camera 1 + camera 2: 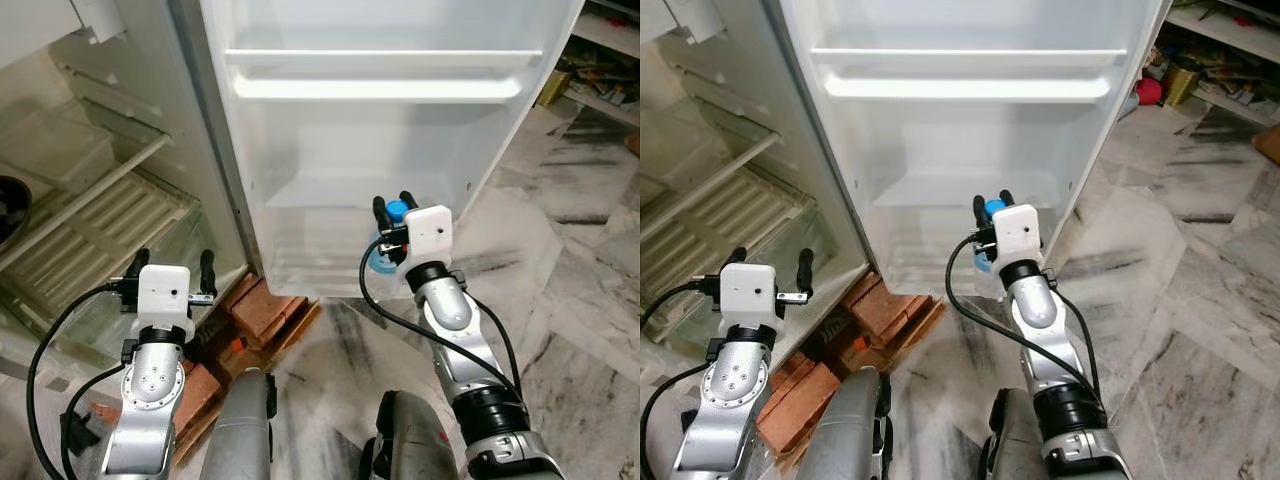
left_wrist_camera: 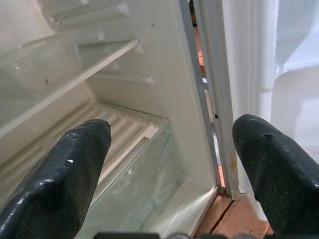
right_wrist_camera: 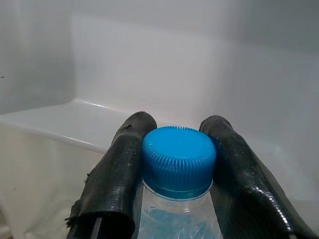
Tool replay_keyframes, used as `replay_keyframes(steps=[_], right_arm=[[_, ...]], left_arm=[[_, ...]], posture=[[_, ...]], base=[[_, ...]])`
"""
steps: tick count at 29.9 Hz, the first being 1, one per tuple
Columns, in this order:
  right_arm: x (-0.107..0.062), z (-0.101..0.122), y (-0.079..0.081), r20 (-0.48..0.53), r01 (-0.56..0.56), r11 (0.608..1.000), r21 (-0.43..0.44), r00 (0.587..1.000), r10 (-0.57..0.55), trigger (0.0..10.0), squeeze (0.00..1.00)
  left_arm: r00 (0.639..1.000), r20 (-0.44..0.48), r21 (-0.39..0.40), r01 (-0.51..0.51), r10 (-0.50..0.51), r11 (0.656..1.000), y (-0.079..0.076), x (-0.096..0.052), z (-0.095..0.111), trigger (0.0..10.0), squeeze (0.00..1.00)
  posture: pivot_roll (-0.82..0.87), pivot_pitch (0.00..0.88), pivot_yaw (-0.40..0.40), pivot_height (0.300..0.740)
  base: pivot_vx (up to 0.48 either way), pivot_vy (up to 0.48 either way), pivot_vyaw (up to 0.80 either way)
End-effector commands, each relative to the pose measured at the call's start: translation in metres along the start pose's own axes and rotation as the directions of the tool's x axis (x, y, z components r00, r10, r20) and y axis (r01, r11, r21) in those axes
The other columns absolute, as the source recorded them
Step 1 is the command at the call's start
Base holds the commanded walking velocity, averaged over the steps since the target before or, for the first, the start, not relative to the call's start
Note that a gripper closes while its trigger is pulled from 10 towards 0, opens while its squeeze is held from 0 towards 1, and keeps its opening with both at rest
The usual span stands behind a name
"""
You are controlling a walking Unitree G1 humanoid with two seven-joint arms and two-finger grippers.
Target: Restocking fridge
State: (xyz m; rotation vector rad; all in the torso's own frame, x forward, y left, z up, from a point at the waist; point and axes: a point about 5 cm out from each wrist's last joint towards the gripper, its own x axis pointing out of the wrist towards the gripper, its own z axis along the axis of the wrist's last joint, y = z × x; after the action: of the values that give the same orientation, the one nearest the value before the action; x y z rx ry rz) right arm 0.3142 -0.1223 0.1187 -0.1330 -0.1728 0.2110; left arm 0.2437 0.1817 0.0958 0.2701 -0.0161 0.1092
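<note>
Low at the centre of the frame, before the fridge door's bottom shelf (image 1: 320, 262), my right end effector (image 1: 393, 207) clamps the blue-capped clear bottle (image 3: 178, 162) at its stiff neck, likely light yet slippery lower down, while my left end effector (image 1: 168, 268) hangs spread apart.

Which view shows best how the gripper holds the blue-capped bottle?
The right wrist view: the blue cap of the bottle sits close up, clamped between the right gripper fingers. Both eye views show just a bit of blue cap past the wrist housing, in front of the fridge door shelf.
</note>
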Motion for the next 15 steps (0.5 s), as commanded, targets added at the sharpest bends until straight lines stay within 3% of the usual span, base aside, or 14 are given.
replay_keyframes(steps=[1, 7, 15], right_arm=[[0.0052, 0.0084, -0.0002, 0.042, 0.002, 1.0, 0.015, 0.999, -0.002, 10.0, 0.0], [0.0061, 0.0084, 0.0033, 0.043, -0.019, 1.0, 0.011, 0.999, 0.018, 10.0, 0.0], [0.0067, 0.0086, 0.0089, 0.048, -0.038, 0.999, 0.011, 0.998, 0.038, 10.0, 0.0]], left_arm=[[1.0, 0.006, 0.013, 0.003, -0.003, 1.0, 0.0024, 0.0026, 0.0025, 10.0, 0.0], [1.0, 0.001, 0.007, -0.007, 0.007, 1.0, 0.0012, 0.0035, 0.0013, 10.0, 0.0], [1.0, 0.006, -0.011, 0.015, -0.015, 1.0, -0.0047, -0.0004, -0.0001, 10.0, 0.0]], posture=[[0.16, 0.154, -0.005, 0.631], [0.16, 0.161, -0.008, 0.606], [0.16, 0.154, -0.014, 0.606]], base=[[0.0, 0.0, 0.0], [0.0, 0.0, 0.0], [0.0, 0.0, 0.0]])
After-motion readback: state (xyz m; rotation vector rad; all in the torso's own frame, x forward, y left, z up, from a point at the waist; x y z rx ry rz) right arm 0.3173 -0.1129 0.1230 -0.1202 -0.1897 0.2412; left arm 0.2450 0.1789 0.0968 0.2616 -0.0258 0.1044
